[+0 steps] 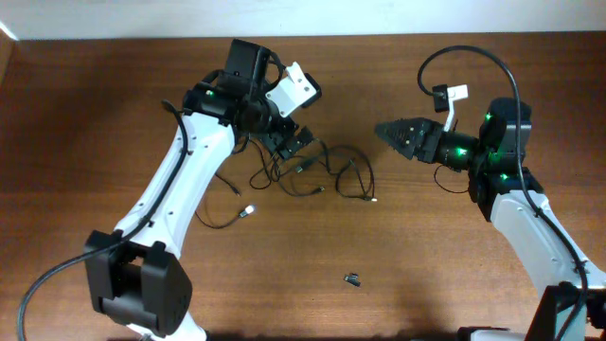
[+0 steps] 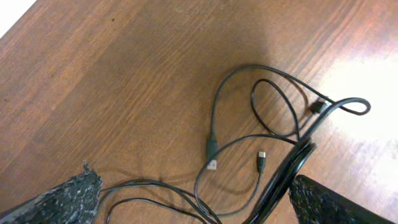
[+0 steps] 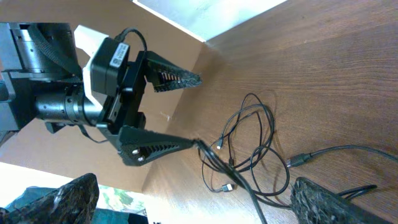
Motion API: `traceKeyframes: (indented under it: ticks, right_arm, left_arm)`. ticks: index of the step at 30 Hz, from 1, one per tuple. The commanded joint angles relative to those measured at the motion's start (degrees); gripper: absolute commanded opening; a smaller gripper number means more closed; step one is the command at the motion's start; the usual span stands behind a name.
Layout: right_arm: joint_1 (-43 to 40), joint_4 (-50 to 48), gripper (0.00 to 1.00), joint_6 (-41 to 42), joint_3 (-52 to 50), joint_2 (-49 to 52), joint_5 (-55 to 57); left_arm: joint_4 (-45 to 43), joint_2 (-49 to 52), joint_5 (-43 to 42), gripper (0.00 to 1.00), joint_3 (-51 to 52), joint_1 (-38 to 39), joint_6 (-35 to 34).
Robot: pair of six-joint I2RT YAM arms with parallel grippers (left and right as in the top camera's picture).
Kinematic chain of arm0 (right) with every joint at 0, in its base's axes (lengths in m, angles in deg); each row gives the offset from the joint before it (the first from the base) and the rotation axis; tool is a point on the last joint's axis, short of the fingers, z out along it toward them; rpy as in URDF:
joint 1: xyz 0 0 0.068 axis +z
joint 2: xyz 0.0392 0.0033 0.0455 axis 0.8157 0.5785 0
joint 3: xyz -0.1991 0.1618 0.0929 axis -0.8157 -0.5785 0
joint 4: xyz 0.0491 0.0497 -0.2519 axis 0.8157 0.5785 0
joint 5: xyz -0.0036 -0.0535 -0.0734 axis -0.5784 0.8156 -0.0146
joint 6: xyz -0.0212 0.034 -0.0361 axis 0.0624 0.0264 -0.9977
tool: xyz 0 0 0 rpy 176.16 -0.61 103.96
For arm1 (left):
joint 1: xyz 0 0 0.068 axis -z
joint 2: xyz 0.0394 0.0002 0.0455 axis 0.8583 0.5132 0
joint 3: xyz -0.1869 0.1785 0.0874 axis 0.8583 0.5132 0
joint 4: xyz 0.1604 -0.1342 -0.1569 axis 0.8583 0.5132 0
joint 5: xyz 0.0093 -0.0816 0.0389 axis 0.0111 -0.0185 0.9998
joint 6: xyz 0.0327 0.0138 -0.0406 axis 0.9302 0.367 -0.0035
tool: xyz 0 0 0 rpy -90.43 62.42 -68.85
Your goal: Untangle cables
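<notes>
The cables (image 1: 312, 170) are thin black cords lying tangled on the wooden table, with looping strands and small metal-tipped plugs at the ends. My left gripper (image 1: 292, 144) is open and high over the tangle's left part. In the left wrist view (image 2: 202, 199) several strands (image 2: 214, 118) run between its fingers, and a bunch of them lies against the right finger. My right gripper (image 1: 383, 131) is open and empty, right of the tangle and pointing at it. Its wrist view (image 3: 199, 205) shows the cables (image 3: 249, 134) and the open left gripper (image 3: 198, 112).
A tiny dark stubby piece (image 1: 352, 278) lies alone near the front middle of the table. One loose strand ends in a plug (image 1: 248, 211) to the left, another in a plug (image 1: 374, 200) to the right. The table's far edge runs behind the arms.
</notes>
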State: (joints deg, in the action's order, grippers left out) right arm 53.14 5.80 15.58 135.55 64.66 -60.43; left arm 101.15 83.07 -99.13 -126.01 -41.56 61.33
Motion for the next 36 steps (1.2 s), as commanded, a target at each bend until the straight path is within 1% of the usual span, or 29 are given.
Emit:
traceKeyframes:
  ticks: [1,4,6,9,11,13,15,16,18,20,24,27,31,33,36]
  right_arm:
    - [-0.48,-0.17,0.99,-0.76,0.17,-0.68,1.46]
    - [-0.48,-0.2,0.99,-0.76,0.17,-0.68,1.97]
    - [-0.48,-0.17,0.99,-0.76,0.17,-0.68,1.97]
    - [-0.44,0.22,0.99,-0.76,0.17,-0.68,1.92]
    - [-0.44,2.49,0.99,-0.76,0.17,-0.68,1.95]
    - [-0.44,5.27,0.98,-0.76,0.17,-0.66,2.23]
    - [-0.42,7.74,0.99,-0.79,0.17,-0.66,4.13]
    - [-0.37,9.31,0.99,-1.27,0.17,-0.66,5.38]
    - [-0.26,11.06,0.99,-4.83,0.17,-0.66,5.88]
    - [0.31,14.16,0.99,-6.69,0.17,-0.66,10.16]
    - [4.26,17.94,0.99,-14.58,0.17,-0.61,17.77]
    - [8.46,20.61,0.99,-15.85,0.17,-0.5,33.31]
    - [13.09,20.76,0.99,-18.67,0.17,1.01,53.27]
    - [13.11,20.46,0.99,-18.84,0.17,2.97,56.61]
    - [13.14,19.63,0.99,-19.08,0.17,7.63,56.83]
  left_arm:
    - [4.07,-4.02,-3.32,0.99,-0.81,-0.09,4.2]
    - [10.32,-4.94,-4.31,0.99,-0.81,-0.09,4.2]
    - [12.46,-5.42,-4.28,0.99,-0.81,-0.09,4.2]
    - [12.44,-6.71,-4.24,0.99,-0.81,-0.11,4.17]
    - [10.99,-8.44,-4.2,0.99,-0.85,-0.94,3.5]
    - [8.96,-9.84,-2.01,0.99,-0.85,-2.82,-0.46]
    - [6.45,-10.54,4.96,0.99,-0.85,-6.08,-10.56]
    - [5.97,-10.51,8.68,0.99,-0.83,-8.02,-17.0]
    - [6.03,-10.51,9.33,0.99,-0.74,-10.51,-21.24]
    - [6.03,-10.51,9.33,1.0,-0.72,-12.46,-21.84]
    - [6.05,-10.49,9.33,1.0,-0.72,-13.44,-21.79]
    - [6.08,-10.49,9.33,0.99,-0.72,-13.44,-21.81]
    - [6.27,-10.49,9.33,0.99,-0.72,-13.44,-21.79]
    - [6.27,-10.49,9.33,1.0,-0.72,-13.44,-21.81]
    - [6.29,-10.49,9.33,0.99,-0.72,-13.44,-21.81]
